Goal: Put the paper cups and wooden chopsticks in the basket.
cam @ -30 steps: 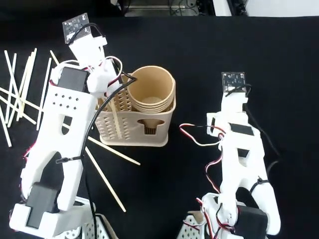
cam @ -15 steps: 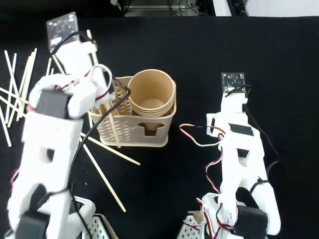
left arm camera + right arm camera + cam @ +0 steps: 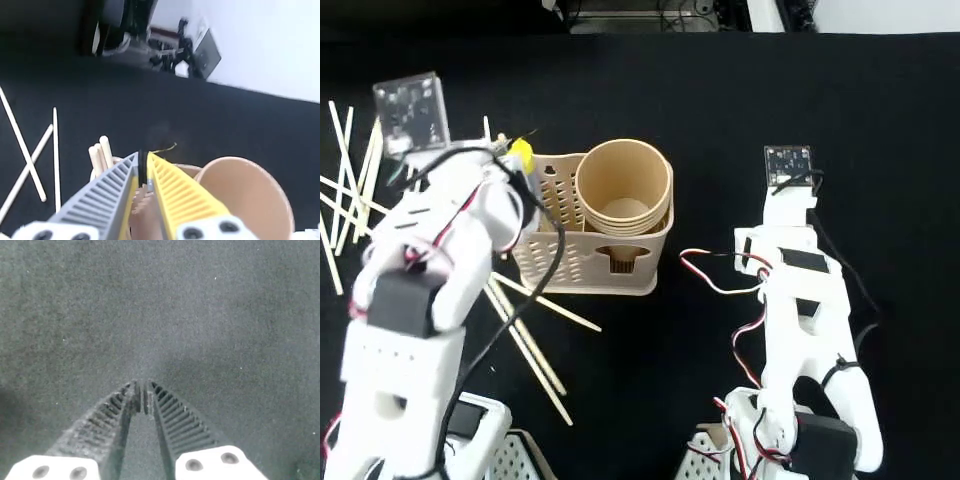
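A beige slotted basket [image 3: 620,262] stands mid-table with a stack of paper cups [image 3: 623,188] in its right part; the top cup [image 3: 247,200] also appears in the left wrist view. Chopstick tips [image 3: 100,149] stick up from its left part. My left gripper [image 3: 517,155] hangs raised above the basket's left end, its grey and yellow fingers [image 3: 170,192] shut with nothing between them. Several loose wooden chopsticks [image 3: 355,185] lie at the far left, and three more chopsticks [image 3: 532,345] lie before the basket. My right gripper [image 3: 143,395] is shut over bare black table.
The right arm [image 3: 800,300] lies stretched on the right half of the table, well apart from the basket. Its red and white cable [image 3: 715,275] loops toward the basket. Dark equipment stands beyond the table's far edge [image 3: 165,45].
My left arm has risen out of the basket and swung left. A chopstick that leaned at the basket's front is gone, and one more lies on the table before it. The right arm is still.
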Action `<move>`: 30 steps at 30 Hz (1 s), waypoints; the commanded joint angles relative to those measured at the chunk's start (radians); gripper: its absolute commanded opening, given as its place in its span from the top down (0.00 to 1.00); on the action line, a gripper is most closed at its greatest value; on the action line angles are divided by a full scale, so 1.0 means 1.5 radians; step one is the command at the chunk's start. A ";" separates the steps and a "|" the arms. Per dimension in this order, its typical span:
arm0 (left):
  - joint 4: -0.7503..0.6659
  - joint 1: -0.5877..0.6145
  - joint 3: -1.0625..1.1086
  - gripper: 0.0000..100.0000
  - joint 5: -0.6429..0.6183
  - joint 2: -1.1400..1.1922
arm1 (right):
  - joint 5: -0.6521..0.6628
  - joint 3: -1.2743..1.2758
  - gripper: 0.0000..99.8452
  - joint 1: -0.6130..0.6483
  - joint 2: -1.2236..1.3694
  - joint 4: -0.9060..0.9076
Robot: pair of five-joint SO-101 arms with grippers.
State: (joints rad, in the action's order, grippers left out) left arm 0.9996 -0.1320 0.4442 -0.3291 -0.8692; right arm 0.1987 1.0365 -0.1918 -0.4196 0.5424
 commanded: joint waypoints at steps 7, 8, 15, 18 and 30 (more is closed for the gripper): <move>0.150 0.246 -0.067 0.84 -0.046 -0.092 | 0.007 -0.004 0.96 0.009 -0.019 -0.011; 0.163 0.276 -0.064 0.83 -0.035 -0.079 | 0.007 -0.004 0.96 0.009 -0.019 -0.011; 0.184 0.375 -0.004 0.81 -0.005 0.176 | 0.007 -0.004 0.96 0.009 -0.019 -0.011; 0.184 0.376 0.001 0.78 -0.048 0.311 | 0.007 -0.004 0.96 0.009 -0.019 -0.011; 0.123 0.319 -0.073 0.77 -0.090 0.696 | 0.007 -0.004 0.96 0.009 -0.019 -0.011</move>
State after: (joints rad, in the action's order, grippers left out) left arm 1.2006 0.3882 0.4258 -0.4196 0.0667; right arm 0.1987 1.0365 -0.1918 -0.4196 0.5424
